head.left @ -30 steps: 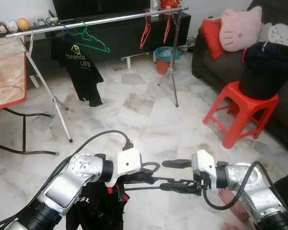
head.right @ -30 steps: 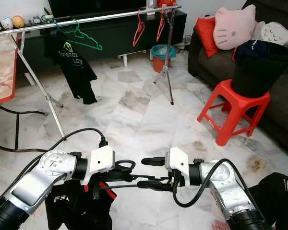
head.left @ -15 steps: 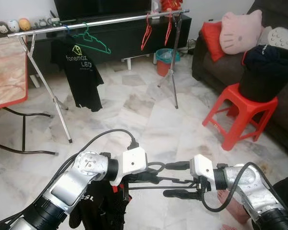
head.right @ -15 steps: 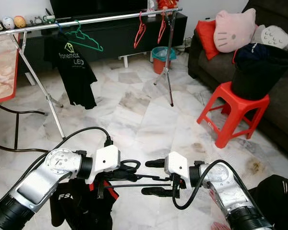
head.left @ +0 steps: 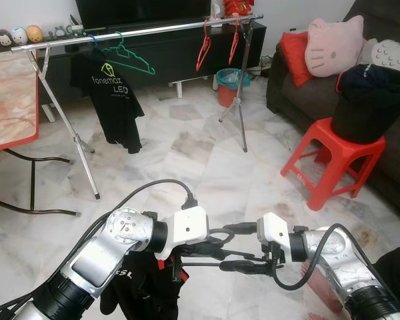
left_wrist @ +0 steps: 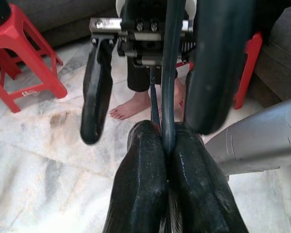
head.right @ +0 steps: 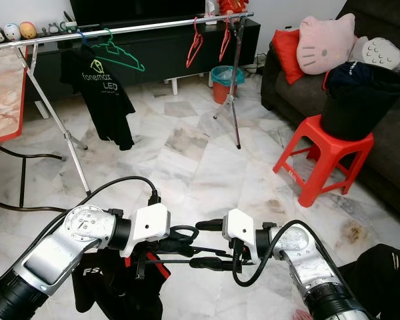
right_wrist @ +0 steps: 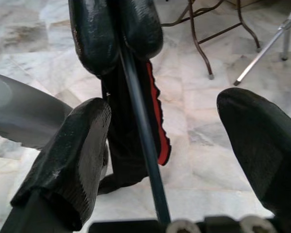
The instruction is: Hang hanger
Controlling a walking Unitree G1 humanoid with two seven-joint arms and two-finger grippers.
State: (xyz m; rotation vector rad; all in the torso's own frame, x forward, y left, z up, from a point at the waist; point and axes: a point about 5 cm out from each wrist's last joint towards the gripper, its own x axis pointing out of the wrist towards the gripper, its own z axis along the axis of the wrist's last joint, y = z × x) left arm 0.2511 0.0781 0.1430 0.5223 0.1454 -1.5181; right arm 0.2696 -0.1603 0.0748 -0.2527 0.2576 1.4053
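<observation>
Both arms met low in front of me: my left gripper [left_wrist: 167, 145] was clamped on the dark hanger [right_wrist: 138, 126] with its black garment [head.right: 117, 283] hanging below, while my right gripper [right_wrist: 167, 141] stood open around the hanger's bar, well short of the rail [head.left: 140, 31]

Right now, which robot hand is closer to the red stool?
The right one. The right end effector is on the red stool's side, well short of it. The left end effector, gripping the dark hanger, sits farther away.
</observation>
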